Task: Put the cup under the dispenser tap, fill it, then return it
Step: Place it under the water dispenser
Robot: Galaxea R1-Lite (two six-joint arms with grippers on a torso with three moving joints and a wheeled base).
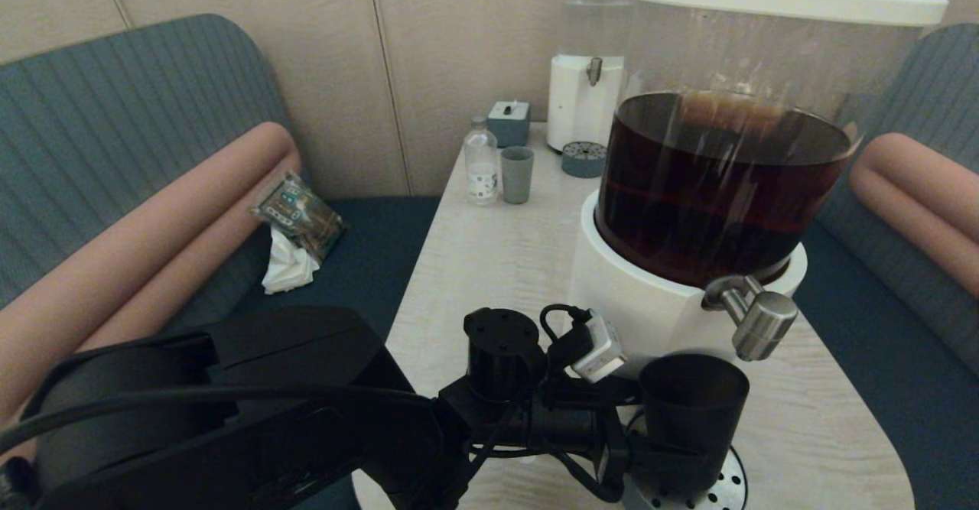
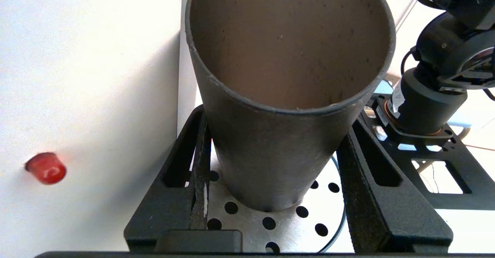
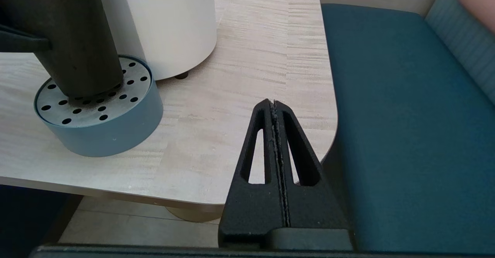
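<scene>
The dark cup (image 1: pixel 692 410) stands upright on the perforated round drip tray (image 1: pixel 728 488), just below and slightly left of the steel dispenser tap (image 1: pixel 761 323). My left gripper (image 1: pixel 664 450) is shut on the cup (image 2: pixel 270 153), one finger pressed on each side, low on its wall. No liquid shows in the part of the cup's inside that I can see. The big dispenser (image 1: pixel 719 189) holds dark brown liquid. In the right wrist view the cup (image 3: pixel 73 37) rests on the tray (image 3: pixel 100 134). My right gripper (image 3: pixel 273 103) hangs shut and empty by the table's front right corner.
At the table's far end stand a pale grey-green tumbler (image 1: pixel 517 174), a small bottle (image 1: pixel 481 162), a grey box (image 1: pixel 509 122) and the smaller dispenser (image 1: pixel 589 66). Packets (image 1: pixel 298 216) and a tissue (image 1: pixel 289 269) lie on the left sofa. A blue seat (image 3: pixel 406 134) borders the table.
</scene>
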